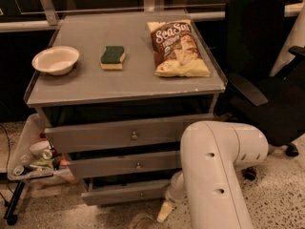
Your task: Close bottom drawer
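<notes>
Camera view: the bottom drawer (119, 194) is the lowest of three below the tabletop's front edge, its front standing a little way out. The gripper (164, 211) hangs just beside the drawer's right end, under the white arm (214, 175). Whether it is open or closed cannot be told. A chip bag (177, 49) lies near the tabletop's right edge.

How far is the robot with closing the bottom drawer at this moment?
Done: the bottom drawer has been pushed part of the way in. The bottom drawer seems to stand out a little, with a dark gap above its front. In hand: the gripper is low near the floor, at the drawer's right end, below the white arm. Left: probably to push the front in until the gap is gone.
</notes>
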Motion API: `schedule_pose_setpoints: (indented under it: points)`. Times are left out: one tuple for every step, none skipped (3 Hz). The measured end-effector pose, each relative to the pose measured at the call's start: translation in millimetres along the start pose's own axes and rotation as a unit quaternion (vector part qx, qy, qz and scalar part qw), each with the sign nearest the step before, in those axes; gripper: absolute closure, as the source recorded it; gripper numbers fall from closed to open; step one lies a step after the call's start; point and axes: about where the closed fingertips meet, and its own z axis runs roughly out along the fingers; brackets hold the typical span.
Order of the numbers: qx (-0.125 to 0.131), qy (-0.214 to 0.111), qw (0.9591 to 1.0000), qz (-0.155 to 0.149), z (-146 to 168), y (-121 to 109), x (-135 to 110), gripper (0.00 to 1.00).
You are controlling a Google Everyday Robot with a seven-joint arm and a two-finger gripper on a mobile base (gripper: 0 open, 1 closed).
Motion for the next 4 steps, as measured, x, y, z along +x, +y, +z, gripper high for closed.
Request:
schedule_pose_setpoints:
  points:
    - [0.0, 0.0, 1.0, 0.0, 0.0, 0.0, 0.0, 0.0]
    - [0.0, 0.0, 1.0, 0.0, 0.1, 0.1, 0.0, 0.19]
    - [0.0, 0.0, 1.0, 0.0, 0.1, 0.1, 0.0, 0.42]
    - [0.0, 0.0, 1.0, 0.0, 0.3, 0.1, 0.1, 0.65]
